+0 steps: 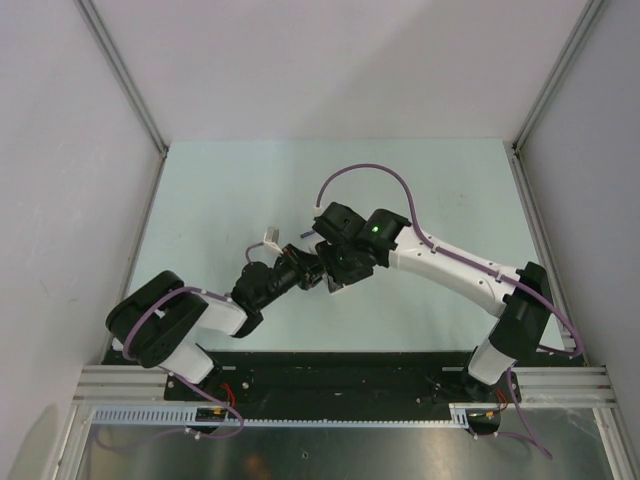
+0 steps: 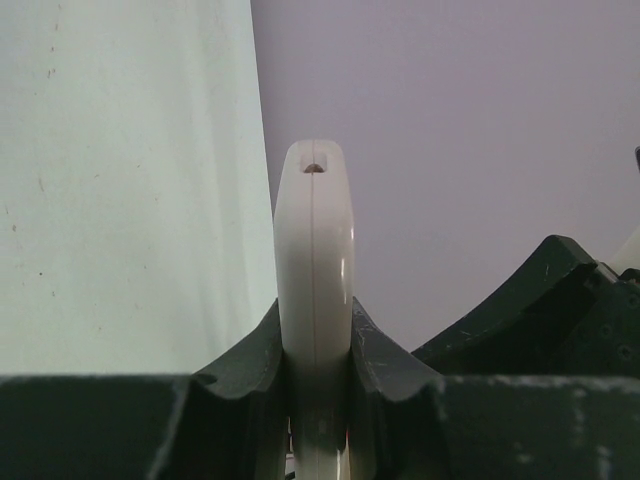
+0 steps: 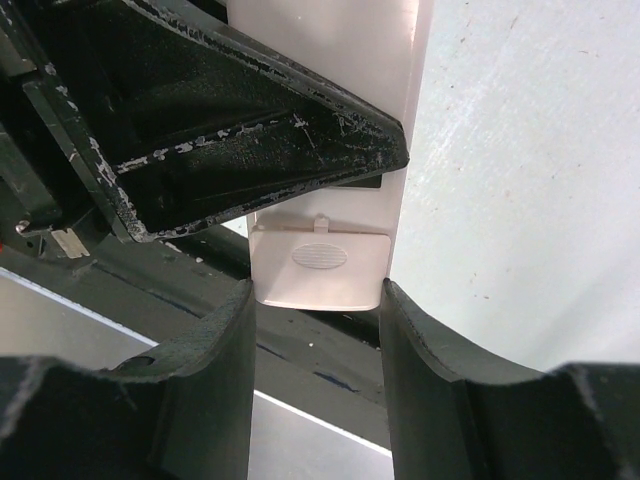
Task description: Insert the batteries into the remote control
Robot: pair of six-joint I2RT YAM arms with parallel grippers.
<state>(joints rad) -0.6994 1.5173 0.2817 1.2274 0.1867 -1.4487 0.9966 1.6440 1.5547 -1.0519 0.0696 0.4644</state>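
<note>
White remote control stands edge-on, pinched by the left gripper; the right gripper clasps its cover-end edges, above open pale-green table.

Pale green tbl; small blue obj on it, ID unclear.

Top view: the remote control is nearly buried where left hand and right hand meet, and only a pale sliver shows. Right wrist view: a left finger covers its middle, and its far end runs off the top edge. There's a small pale thing on the left arm, too small to name.
</note>
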